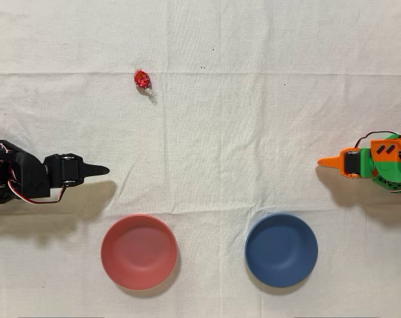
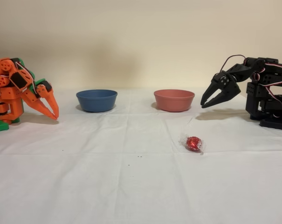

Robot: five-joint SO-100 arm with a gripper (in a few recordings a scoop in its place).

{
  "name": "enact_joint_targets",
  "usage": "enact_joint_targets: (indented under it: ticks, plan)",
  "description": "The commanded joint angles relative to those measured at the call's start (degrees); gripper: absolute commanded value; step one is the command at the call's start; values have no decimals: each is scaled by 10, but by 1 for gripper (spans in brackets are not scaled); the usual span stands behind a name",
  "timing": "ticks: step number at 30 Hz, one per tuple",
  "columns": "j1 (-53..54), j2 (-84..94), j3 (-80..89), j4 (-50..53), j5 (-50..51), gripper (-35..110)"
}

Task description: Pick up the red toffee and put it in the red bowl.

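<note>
A white cloth covers the surface (image 1: 253,119), creased in faint lines. At the left edge of the overhead view sits the black arm (image 1: 21,175), folded back; an orange arm (image 2: 19,91) stands idle opposite. The red bowl (image 1: 138,252) and a blue bowl (image 1: 281,250) rest side by side, well apart, both bare inside. The black hand (image 2: 209,101) hangs above the cloth, fingers fully shut, gripping nothing. The red toffee (image 1: 142,79) lies alone on the cloth, well away from hand and bowl. Being tiny, round and foil-slick, it could likely roll or squirt from closing fingers, and a crease might snag a fingertip.
</note>
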Motion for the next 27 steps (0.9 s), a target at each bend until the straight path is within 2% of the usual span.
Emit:
enact_joint_targets:
  ticks: [1, 19, 27]
  plan:
    - [0, 10, 12, 7, -4, 1]
    - [0, 10, 5, -4, -1, 0]
    - [-14, 7, -134, 31, -35, 0]
